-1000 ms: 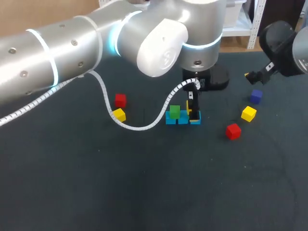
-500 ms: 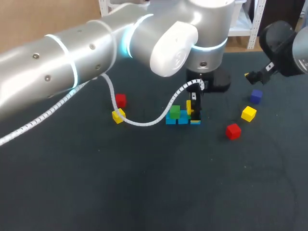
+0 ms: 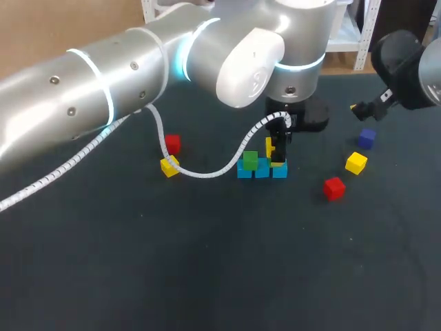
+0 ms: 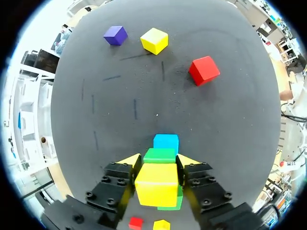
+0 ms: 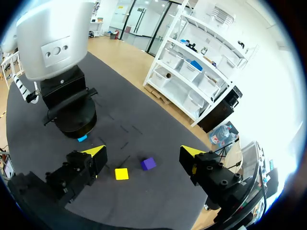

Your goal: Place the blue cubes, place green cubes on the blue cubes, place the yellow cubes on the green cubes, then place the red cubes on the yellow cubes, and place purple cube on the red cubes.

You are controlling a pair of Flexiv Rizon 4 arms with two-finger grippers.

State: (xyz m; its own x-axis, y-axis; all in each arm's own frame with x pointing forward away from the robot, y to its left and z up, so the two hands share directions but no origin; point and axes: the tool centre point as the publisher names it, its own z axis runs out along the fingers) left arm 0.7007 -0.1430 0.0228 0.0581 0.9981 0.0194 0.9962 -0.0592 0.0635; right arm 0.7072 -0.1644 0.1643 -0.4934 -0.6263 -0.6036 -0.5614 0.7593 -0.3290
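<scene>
**Left gripper holds a yellow cube over green, above the blue row**

Seen from the left wrist, the left gripper [image 4: 158, 160] has its jaws closed narrowly on a yellow cube [image 4: 156, 184], one finger on each side face. The cube is bright, clean-edged and sits square to the fingers. It has no long axis, so only its position matters.

A green cube [image 4: 159, 154] lies directly beneath it, its edge showing past the yellow on the far side only. A blue cube [image 4: 166, 142] lies just ahead of that. I cannot tell whether yellow touches green.

From the head camera, this gripper hangs over the right part of the blue row [image 3: 262, 172]. A second patch of green [image 3: 250, 161] sits on the row just to its left.

The right gripper [image 5: 143, 152] is well apart. Its jaws are wide and empty above the purple cube [image 5: 148, 164]. The left arm is the nearer by far, so the next move is likely a release at the stack.
</scene>
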